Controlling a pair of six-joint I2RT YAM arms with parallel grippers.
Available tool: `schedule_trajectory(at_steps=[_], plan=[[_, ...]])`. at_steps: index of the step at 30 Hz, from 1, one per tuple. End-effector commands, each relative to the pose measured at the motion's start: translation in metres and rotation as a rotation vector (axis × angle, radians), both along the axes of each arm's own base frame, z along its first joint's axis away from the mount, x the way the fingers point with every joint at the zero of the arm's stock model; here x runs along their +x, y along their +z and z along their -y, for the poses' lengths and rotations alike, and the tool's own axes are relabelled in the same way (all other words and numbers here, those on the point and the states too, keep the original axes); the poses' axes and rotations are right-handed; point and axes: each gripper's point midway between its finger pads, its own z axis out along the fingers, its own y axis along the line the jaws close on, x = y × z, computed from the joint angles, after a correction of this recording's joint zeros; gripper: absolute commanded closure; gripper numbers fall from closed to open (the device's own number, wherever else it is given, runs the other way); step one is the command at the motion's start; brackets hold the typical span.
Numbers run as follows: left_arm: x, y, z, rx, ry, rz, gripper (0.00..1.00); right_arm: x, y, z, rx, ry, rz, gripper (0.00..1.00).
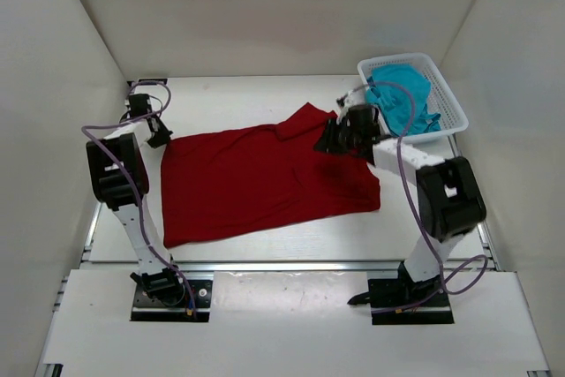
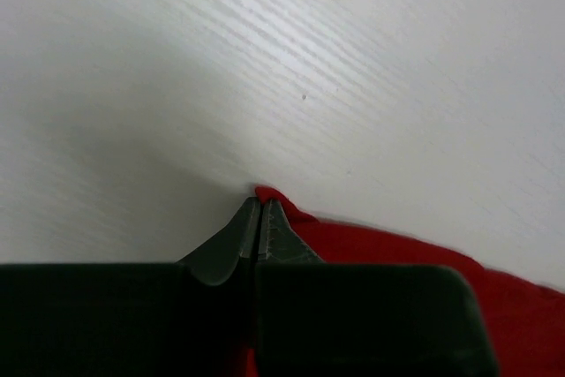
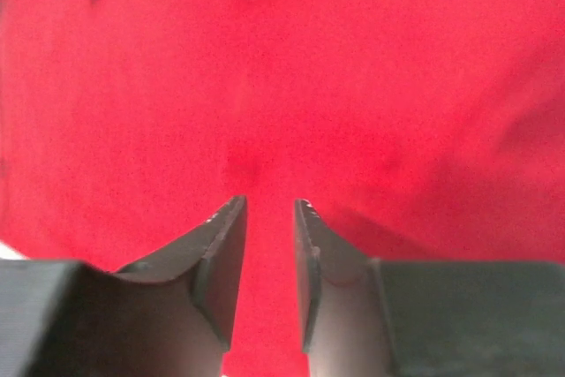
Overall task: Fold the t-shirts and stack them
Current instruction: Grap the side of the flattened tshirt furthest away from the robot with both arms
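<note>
The dark red t-shirt (image 1: 265,183) lies spread on the white table, its collar toward the right. My left gripper (image 1: 161,139) is at the shirt's back left corner. In the left wrist view it (image 2: 260,205) is shut, with the tip of the red fabric (image 2: 269,192) pinched between its jaws. My right gripper (image 1: 327,143) is low over the shirt's back right part near the sleeve. In the right wrist view it (image 3: 269,209) stands a little open, with red cloth (image 3: 265,86) filling the view behind it. The teal t-shirt (image 1: 402,99) lies bunched in the basket.
A white slotted plastic basket (image 1: 452,108) stands at the back right, just behind my right arm. White walls enclose the table on the left, back and right. A metal rail (image 1: 282,264) runs along the near edge.
</note>
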Motion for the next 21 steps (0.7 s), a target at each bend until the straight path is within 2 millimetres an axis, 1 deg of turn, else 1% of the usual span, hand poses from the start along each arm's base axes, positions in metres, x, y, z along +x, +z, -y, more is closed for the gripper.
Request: schedule_trajectory(at_steps=[1, 2, 3, 4, 5, 6, 7, 8, 9, 10, 11, 12, 13, 14, 15, 16, 17, 19, 20, 21], plan=[[-0.009, 0.036, 0.001, 0.046, -0.016, 0.056, 1.0, 0.076, 0.025, 0.02, -0.085, -0.081, 0.124, 0.72], [-0.008, 0.039, 0.007, 0.054, -0.031, 0.07, 1.0, 0.098, 0.024, 0.028, -0.123, -0.104, 0.138, 0.71], [-0.006, 0.051, 0.006, 0.063, -0.031, 0.101, 1.0, 0.119, 0.041, 0.03, -0.135, -0.113, 0.184, 0.71], [-0.009, 0.054, 0.009, 0.064, -0.038, 0.104, 1.0, 0.125, 0.022, 0.033, -0.177, -0.119, 0.141, 0.7], [-0.009, 0.053, 0.013, 0.046, -0.036, 0.112, 1.0, 0.144, 0.022, 0.037, -0.217, -0.127, 0.15, 0.69], [-0.007, 0.06, 0.017, 0.028, -0.043, 0.136, 1.0, 0.159, 0.033, 0.038, -0.232, -0.128, 0.159, 0.7], [-0.008, 0.058, 0.02, 0.015, -0.046, 0.139, 1.0, 0.168, 0.012, 0.039, -0.258, -0.127, 0.124, 0.69], [-0.011, 0.056, 0.022, 0.01, -0.036, 0.134, 1.0, 0.183, 0.006, 0.038, -0.286, -0.121, 0.113, 0.69], [-0.009, 0.059, 0.026, 0.001, -0.037, 0.153, 1.0, 0.198, 0.026, 0.036, -0.292, -0.116, 0.14, 0.68], [-0.012, 0.057, 0.032, -0.018, -0.047, 0.153, 1.0, 0.203, -0.003, 0.035, -0.318, -0.105, 0.089, 0.67], [-0.013, 0.053, 0.037, -0.034, -0.053, 0.151, 1.0, 0.216, -0.014, 0.033, -0.357, -0.099, 0.082, 0.67], [-0.017, 0.049, 0.037, -0.043, -0.051, 0.144, 1.0, 0.228, 0.015, 0.027, -0.359, -0.094, 0.136, 0.64], [-0.015, 0.05, 0.04, -0.044, -0.055, 0.154, 1.0, 0.248, 0.019, 0.024, -0.354, -0.097, 0.18, 0.63], [-0.019, 0.045, 0.044, -0.061, -0.057, 0.142, 1.0, 0.245, -0.018, 0.024, -0.372, -0.074, 0.11, 0.61], [-0.018, 0.047, 0.044, -0.069, -0.06, 0.156, 1.0, 0.252, -0.013, 0.023, -0.354, -0.079, 0.13, 0.6], [-0.018, 0.046, 0.045, -0.07, -0.058, 0.159, 1.0, 0.249, -0.028, 0.022, -0.315, -0.07, 0.095, 0.59], [-0.019, 0.044, 0.045, -0.073, -0.059, 0.153, 1.0, 0.248, -0.021, 0.022, -0.296, -0.075, 0.102, 0.57], [-0.02, 0.043, 0.044, -0.067, -0.063, 0.151, 1.0, 0.247, -0.036, 0.019, -0.302, -0.068, 0.097, 0.54], [-0.019, 0.043, 0.043, -0.063, -0.061, 0.148, 1.0, 0.248, -0.031, 0.012, -0.298, -0.059, 0.114, 0.52], [-0.021, 0.043, 0.041, -0.062, -0.06, 0.148, 1.0, 0.248, -0.04, 0.006, -0.291, -0.044, 0.103, 0.51]])
